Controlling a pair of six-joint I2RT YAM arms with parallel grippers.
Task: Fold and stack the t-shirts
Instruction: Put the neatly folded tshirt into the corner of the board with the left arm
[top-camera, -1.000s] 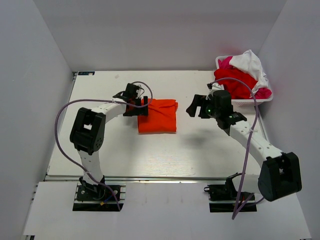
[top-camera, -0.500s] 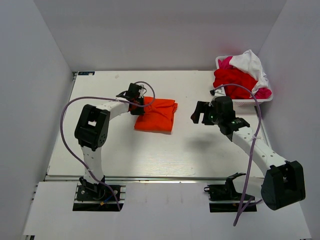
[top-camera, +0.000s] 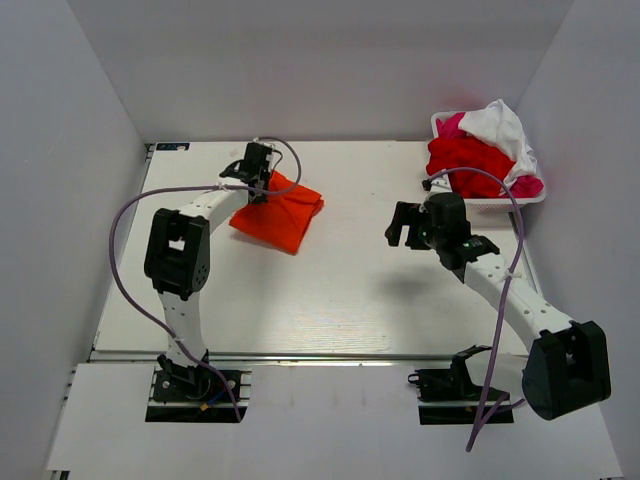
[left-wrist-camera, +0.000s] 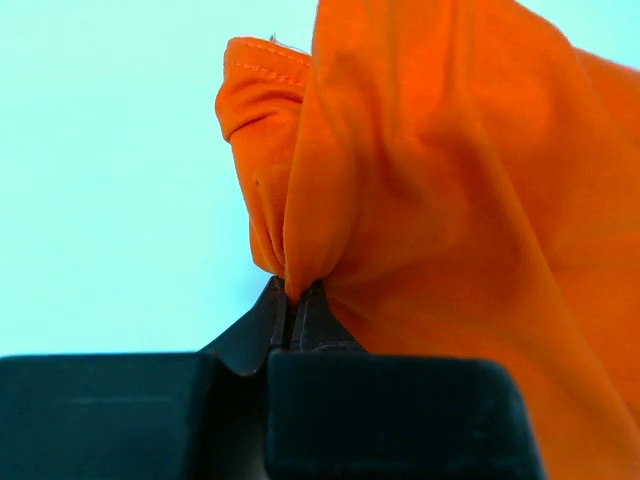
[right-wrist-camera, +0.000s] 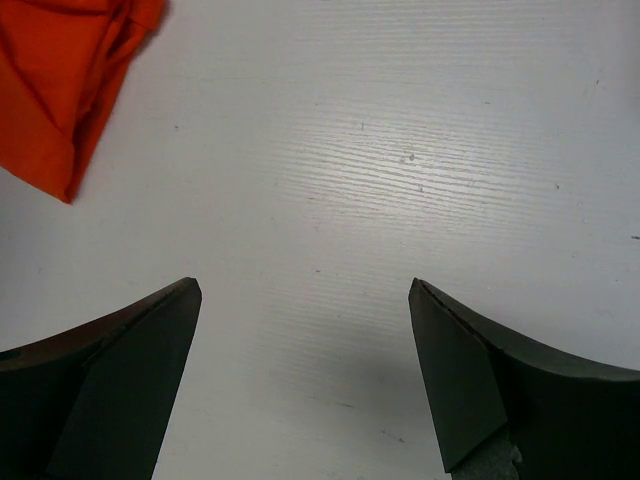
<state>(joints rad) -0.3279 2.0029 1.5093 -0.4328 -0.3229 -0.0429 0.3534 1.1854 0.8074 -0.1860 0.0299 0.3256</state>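
The left jaws are clamped shut on a bunched fold at the edge of the orange t-shirt (left-wrist-camera: 450, 200). In the left wrist view the cloth rises from between the black tips and fills the right side of the frame. Seen from above, the shirt is a folded bundle turned askew on the white counter (top-camera: 350, 290), in its upper left part, with the left arm reaching to the bundle's upper left corner. The right jaws stand wide apart and hold nothing, hovering over bare counter right of centre. The right wrist view catches a corner of the orange shirt at its upper left. At the upper right, a white basket (top-camera: 520, 202) holds the red t-shirt (top-camera: 465, 160), the pink t-shirt (top-camera: 452, 126) and the white t-shirt (top-camera: 500, 125), heaped together.
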